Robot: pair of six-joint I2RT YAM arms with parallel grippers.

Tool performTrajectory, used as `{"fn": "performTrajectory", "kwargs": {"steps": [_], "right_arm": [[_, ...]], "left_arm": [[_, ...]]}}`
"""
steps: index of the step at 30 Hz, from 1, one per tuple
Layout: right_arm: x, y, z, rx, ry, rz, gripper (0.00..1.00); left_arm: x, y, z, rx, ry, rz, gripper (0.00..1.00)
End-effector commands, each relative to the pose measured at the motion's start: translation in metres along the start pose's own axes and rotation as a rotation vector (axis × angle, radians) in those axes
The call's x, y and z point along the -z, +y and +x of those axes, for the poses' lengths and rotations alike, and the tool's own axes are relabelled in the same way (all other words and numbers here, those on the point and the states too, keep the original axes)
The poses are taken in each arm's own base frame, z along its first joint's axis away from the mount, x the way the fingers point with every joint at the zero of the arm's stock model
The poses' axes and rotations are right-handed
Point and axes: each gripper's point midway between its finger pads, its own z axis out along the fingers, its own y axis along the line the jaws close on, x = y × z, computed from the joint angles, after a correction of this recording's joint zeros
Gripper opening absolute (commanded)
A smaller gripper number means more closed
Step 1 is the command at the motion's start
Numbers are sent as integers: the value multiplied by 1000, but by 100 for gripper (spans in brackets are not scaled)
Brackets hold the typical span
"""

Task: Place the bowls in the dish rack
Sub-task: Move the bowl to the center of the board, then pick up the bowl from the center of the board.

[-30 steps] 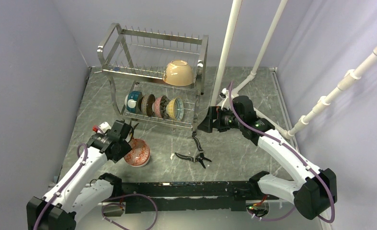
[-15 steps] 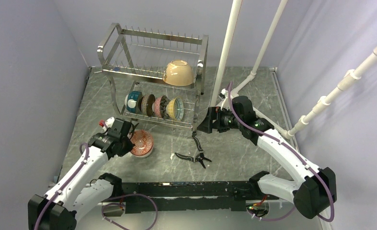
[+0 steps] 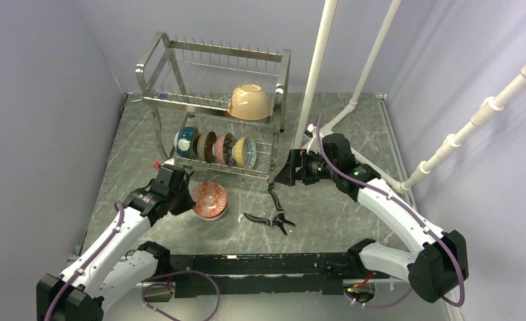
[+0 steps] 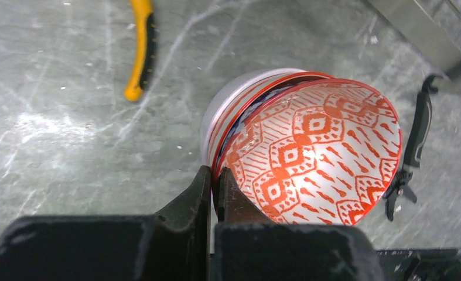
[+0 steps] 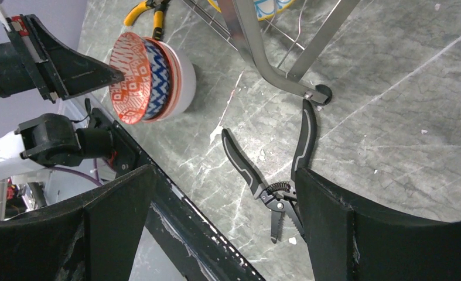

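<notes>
Since a second ago my left gripper (image 4: 214, 178) has closed its jaws on the rim of the red-patterned bowl (image 3: 210, 199), kept it open side up and moved it across the desk (image 3: 327, 214) nearer the front of the dish rack (image 3: 285, 80), while my right gripper (image 5: 225, 175) waits unchanged, jaws wide.

There were eight bowls in all. Four stood on edge in the lower tier of the single two-tier dish rack (image 3: 150, 50): one blue-and-white bowl (image 3: 186, 142), one dark patterned bowl (image 3: 207, 146), one pink patterned bowl (image 3: 224, 148) and one yellow bowl with a pale blue inside. One tan bowl (image 3: 250, 101) sat on the upper tier. Three more were nested in one stack: a red-patterned bowl (image 4: 321, 152), a blue zigzag bowl (image 5: 157, 73) and a plain white bowl (image 5: 182, 82). Two pairs of pliers lay on the table (image 3: 129, 150), one black-handled pair (image 3: 270, 219) and one yellow-handled pair (image 4: 141, 50). Three white pipes (image 3: 319, 73) rose by the far right corner.
</notes>
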Motion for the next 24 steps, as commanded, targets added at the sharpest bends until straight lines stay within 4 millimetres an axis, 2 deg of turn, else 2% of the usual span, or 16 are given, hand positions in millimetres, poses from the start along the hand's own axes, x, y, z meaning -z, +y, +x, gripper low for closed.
{"fn": "performTrajectory", "kwargs": {"steps": [1,4,10,19,24], "right_arm": [[1,17,-18,38,-46,-66,93],[-1,18,-16,35,-39,-70,93],[-2,23,-13,33,-32,-88,93],[-4,30,-9,27,-16,-117,93],[-7,33,-4,16,-4,-134,93]], "left_arm": [[8,-51,-7,-87,-25,218,3],[12,-64,-5,-147,-34,245,3],[29,-77,-14,-240,-83,255,3],[59,-101,-24,-336,-107,380,3],[52,-94,-21,-364,-88,340,3]]}}
